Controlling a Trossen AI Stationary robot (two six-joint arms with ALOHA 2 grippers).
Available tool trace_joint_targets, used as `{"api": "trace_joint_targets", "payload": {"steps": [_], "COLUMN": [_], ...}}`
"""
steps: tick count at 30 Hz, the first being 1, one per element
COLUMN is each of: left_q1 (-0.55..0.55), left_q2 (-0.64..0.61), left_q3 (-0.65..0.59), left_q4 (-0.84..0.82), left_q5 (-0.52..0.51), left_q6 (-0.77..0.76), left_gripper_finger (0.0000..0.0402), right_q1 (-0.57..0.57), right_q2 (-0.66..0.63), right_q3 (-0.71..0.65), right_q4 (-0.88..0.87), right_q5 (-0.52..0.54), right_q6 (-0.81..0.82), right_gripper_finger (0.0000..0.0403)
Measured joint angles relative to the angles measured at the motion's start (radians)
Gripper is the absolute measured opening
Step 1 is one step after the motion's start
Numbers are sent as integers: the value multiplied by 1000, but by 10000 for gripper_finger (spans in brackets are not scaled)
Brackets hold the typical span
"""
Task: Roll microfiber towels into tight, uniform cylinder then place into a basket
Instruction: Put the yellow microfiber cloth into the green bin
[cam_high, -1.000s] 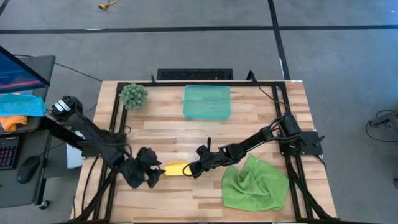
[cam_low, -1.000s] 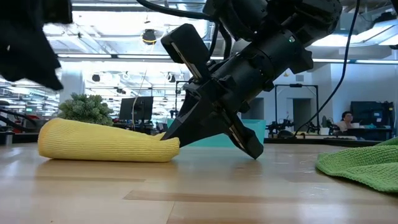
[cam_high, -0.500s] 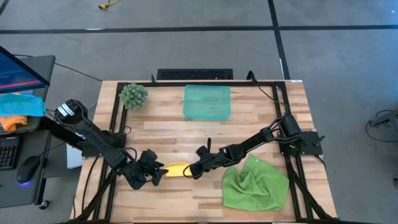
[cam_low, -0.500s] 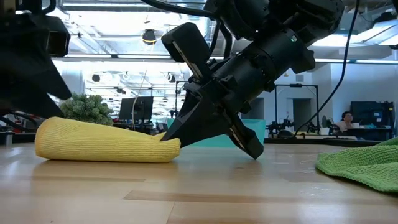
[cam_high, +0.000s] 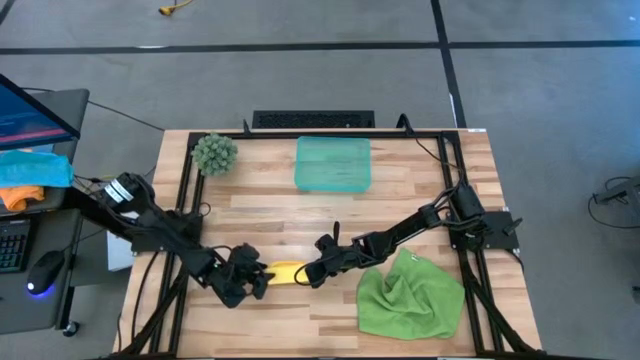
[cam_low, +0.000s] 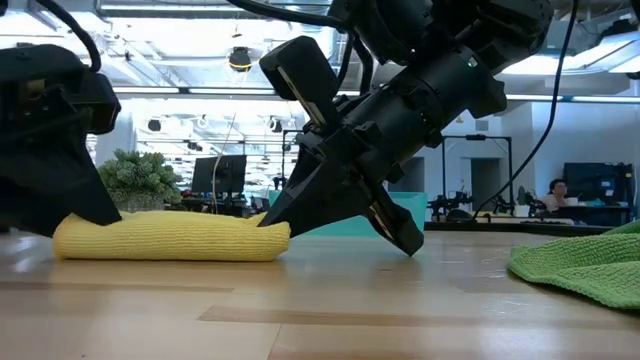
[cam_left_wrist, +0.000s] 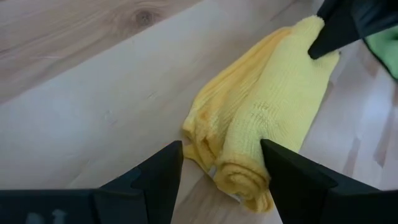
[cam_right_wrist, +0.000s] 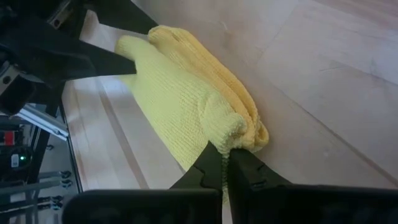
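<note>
From above, the yellow towel (cam_high: 284, 271), rolled into a short cylinder, lies on the wooden table (cam_high: 260, 215) near its front edge, between the two arms. The left gripper (cam_high: 256, 279) sits at the roll's left end and the right gripper (cam_high: 306, 273) at its right end. The green towel (cam_high: 410, 296) lies crumpled and unrolled at the front right, just beside the right arm. The basket (cam_high: 333, 163) stands at the back centre, well apart from both towels, with a leafy green plant (cam_high: 214, 153) near the back left corner.

At table height, the yellow towel (cam_low: 170, 236) rests flat on the wood. The right gripper (cam_low: 268, 222) has its fingers closed to a point, touching the roll's near end. The left gripper (cam_low: 85, 205) stands dark at the far end. The green towel (cam_low: 580, 265) shows at the right edge, a sliver of the basket (cam_low: 410, 212) behind the right arm.

Through the left wrist camera, the left gripper (cam_left_wrist: 221, 163) holds its fingers (cam_left_wrist: 163, 171) spread wide on either side of the roll's end, gripping nothing; the yellow towel (cam_left_wrist: 267, 118) runs away from it.

Through the right wrist camera, the right gripper (cam_right_wrist: 224, 163) has its jaws pressed together, pinching the edge of the yellow towel (cam_right_wrist: 186, 93).
</note>
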Motion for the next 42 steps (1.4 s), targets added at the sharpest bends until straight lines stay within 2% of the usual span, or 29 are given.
{"api": "trace_joint_targets", "payload": {"steps": [6,9,12,18,20,26,33,38,42], "left_q1": [9,18,23,23,23,23,32,70,124], "left_q2": [63,71,72,74,74,74,58,-9,-45], "left_q3": [0,0,0,0,0,0,-2,-3,-3], "left_q4": [119,144,145,152,154,155,143,130,115], "left_q5": [-23,-20,-14,-8,-15,-18,-19,-13,29], "left_q6": [48,81,93,135,149,160,189,274,341], "left_gripper_finger": [208,186,144,33,15,32,12,18,19], "right_q1": [-1,-1,0,0,0,-2,-3,-16,-34], "right_q2": [0,0,0,0,0,2,7,3,-2], "right_q3": [0,0,0,0,0,1,30,39,39], "right_q4": [1,0,0,0,0,11,3,-19,-23], "right_q5": [-1,-1,-1,15,25,58,58,55,58], "right_q6": [-1,-1,-1,-18,-34,-94,-163,-201,-232], "right_gripper_finger": [21,19,16,19,16,16,13,14,13]}}
